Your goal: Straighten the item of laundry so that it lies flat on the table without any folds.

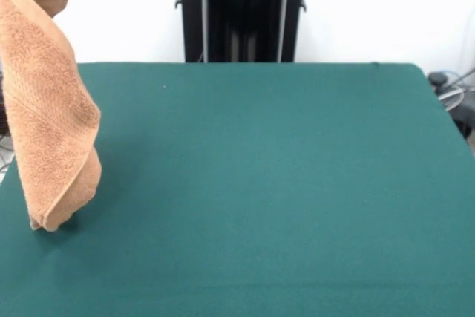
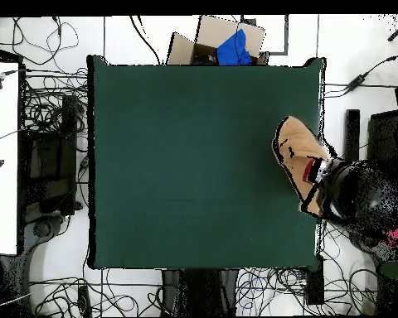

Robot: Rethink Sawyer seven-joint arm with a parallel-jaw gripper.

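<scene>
I see towel (image 1: 52, 109) hanging lengthwise at worktop (image 1: 260, 183) edge, only lowest corner near surface, doubled over itself. Pincer (image 2: 317, 170) holds towel's top. Nothing flat yet; I judge laying down and spreading all remain.

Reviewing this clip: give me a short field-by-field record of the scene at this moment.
towel: peach-orange towel, hanging lifted from above, draped and folded, not flat
towel contact: only its lowest corner seems to reach the table
towel position: by one side edge of the table, the left edge in the front view
gripper: gripper at the towel's top in the overhead view; closed, holding the towel
table surface: dark green
task state: not yet done
</scene>
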